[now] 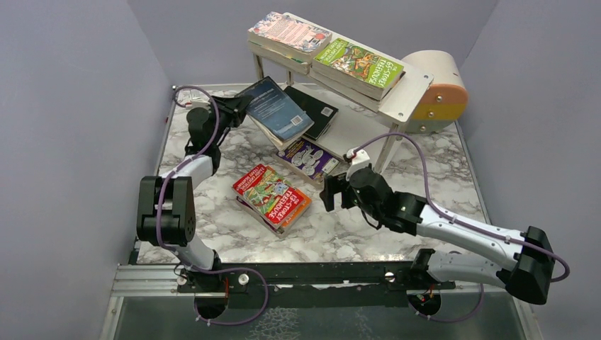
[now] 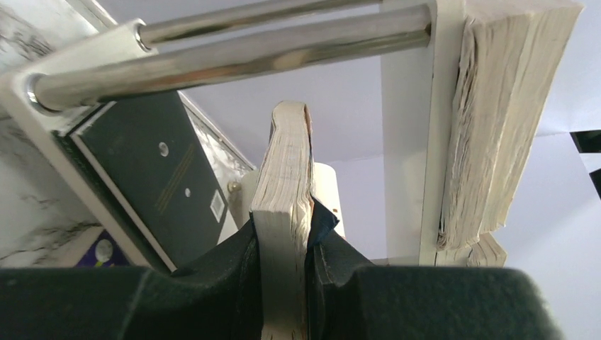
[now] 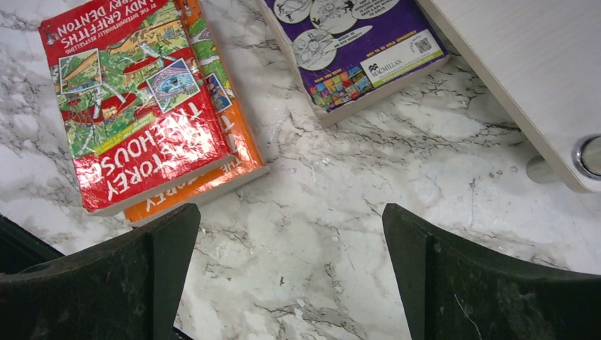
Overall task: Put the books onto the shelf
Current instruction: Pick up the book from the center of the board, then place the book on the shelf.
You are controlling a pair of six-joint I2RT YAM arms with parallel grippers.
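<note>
Plain lavender walls (image 1: 64, 127) enclose a white, grey-veined marble tabletop (image 1: 340, 234) under soft, even light.

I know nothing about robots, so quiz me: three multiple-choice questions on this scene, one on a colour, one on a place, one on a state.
1. The gripped book in the left tool, by the shelf, has a cover that is: A. blue B. green C. pink
2. The red book lies: A. on the shelf's top board B. on the orange book, on the table C. on the shelf's lower board
3. The right tool is: A. shut on a book B. open, empty C. shut, empty

Answers: 1 A, the dark blue cover shows from above. 2 B, orange edges show beneath it. 3 B, its fingers stand wide apart over bare marble.
</note>
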